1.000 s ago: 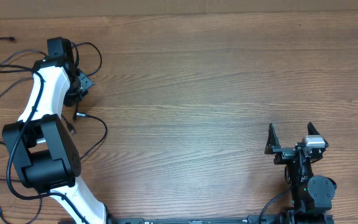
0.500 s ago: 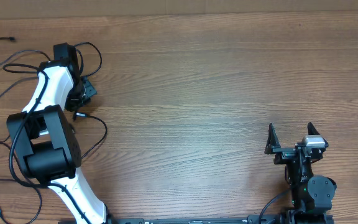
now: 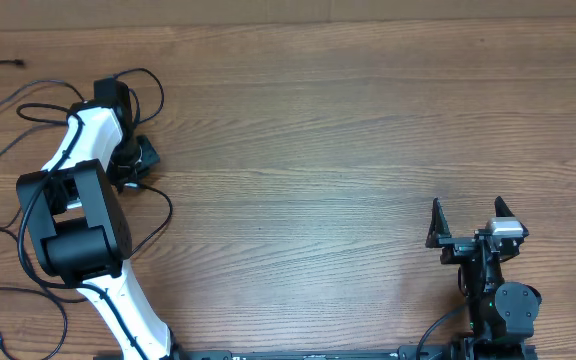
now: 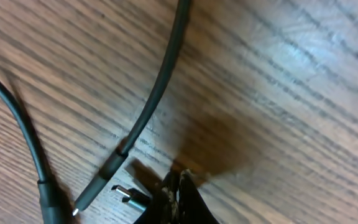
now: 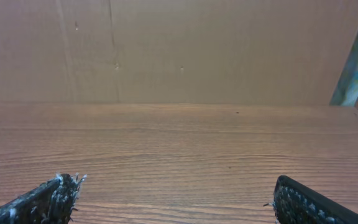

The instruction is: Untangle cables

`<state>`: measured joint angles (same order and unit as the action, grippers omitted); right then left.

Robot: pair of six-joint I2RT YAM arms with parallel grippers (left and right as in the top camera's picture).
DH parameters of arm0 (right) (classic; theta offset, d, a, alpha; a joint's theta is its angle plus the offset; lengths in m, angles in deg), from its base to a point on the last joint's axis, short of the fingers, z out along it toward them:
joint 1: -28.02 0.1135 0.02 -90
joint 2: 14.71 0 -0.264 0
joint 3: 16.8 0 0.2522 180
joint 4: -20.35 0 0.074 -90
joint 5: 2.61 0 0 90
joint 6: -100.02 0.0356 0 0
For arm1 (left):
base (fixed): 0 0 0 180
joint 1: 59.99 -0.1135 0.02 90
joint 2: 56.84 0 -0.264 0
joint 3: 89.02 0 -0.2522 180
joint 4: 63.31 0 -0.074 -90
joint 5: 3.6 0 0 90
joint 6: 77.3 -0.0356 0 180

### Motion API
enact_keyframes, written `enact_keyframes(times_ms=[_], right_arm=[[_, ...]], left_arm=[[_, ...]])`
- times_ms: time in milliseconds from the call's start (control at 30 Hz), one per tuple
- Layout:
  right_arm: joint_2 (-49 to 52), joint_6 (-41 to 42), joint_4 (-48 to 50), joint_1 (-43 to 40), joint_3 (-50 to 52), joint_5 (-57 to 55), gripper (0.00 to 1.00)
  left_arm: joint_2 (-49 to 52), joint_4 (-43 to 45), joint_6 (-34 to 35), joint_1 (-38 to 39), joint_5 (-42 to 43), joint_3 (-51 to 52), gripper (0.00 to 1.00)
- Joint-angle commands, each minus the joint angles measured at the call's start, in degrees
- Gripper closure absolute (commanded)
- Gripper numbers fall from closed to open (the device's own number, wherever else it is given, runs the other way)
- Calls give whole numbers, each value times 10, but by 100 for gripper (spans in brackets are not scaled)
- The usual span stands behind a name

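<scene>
Far left overhead, the cables [image 3: 28, 106] sprawl around the left gripper [image 3: 140, 155]; the right gripper [image 3: 463, 232] sits near right, well apart. Left wrist: jaws closed tight, a plug [image 4: 128, 194] just beside them, and whether it is pinched cannot be told. Right wrist: jaws wide apart, holding nothing. The step looks like mid-separation; next, one cable needs drawing clear.

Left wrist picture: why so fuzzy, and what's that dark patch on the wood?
Left wrist view: camera sits very close, so the cables and grain look soft; the patch looks like the left gripper's shadow. Overhead view: sharp, evenly lit.
</scene>
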<state>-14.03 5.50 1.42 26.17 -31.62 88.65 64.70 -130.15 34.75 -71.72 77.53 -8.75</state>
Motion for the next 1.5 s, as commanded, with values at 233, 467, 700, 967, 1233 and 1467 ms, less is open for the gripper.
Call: enact_keyframes(times_ms=[233,467,700,967,1233,1467], right_arm=[[-5,2,3,0,6,1,0],[-5,2,3,0,6,1,0],[-5,2,3,0,6,1,0],[-5,2,3,0,6,1,0],[-5,2,3,0,6,1,0],[-5,2,3,0,6,1,0]], left_arm=[[7,-104,-13,1,-7,-3,96],[7,-194,-2,1,-5,-2,96],[7,-219,3,1,4,20,96],[-16,-228,4,1,6,21,96],[-185,-245,-8,2,75,10,96],[-363,-236,-1,2,102,10,96]])
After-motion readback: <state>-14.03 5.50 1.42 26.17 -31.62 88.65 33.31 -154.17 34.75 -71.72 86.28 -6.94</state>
